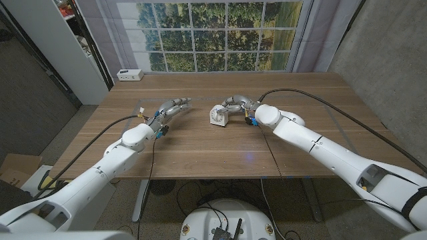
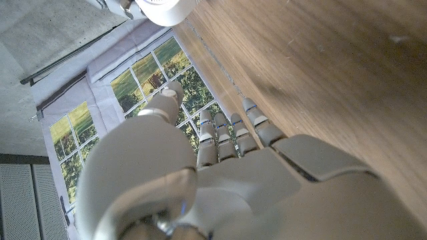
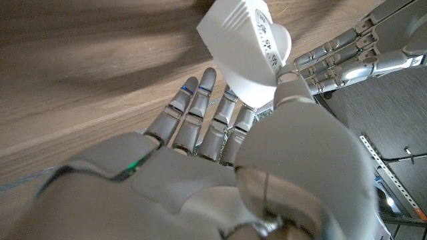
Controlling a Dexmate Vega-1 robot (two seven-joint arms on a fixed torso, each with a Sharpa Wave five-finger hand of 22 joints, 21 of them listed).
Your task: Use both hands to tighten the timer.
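The right robot hand (image 1: 235,105) grasps the white timer (image 1: 219,115) on the wooden surface (image 1: 200,150). At nine o'clock, the left robot hand (image 1: 175,107) is released, fingers straight.

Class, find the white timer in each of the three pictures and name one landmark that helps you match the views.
Head view: the timer stands mid-table, beside the right hand.
Left wrist view: a white rounded piece at the top edge may be it; I cannot tell.
Right wrist view: the timer sits just beyond the fingers.
Shared landmark: the wooden table.
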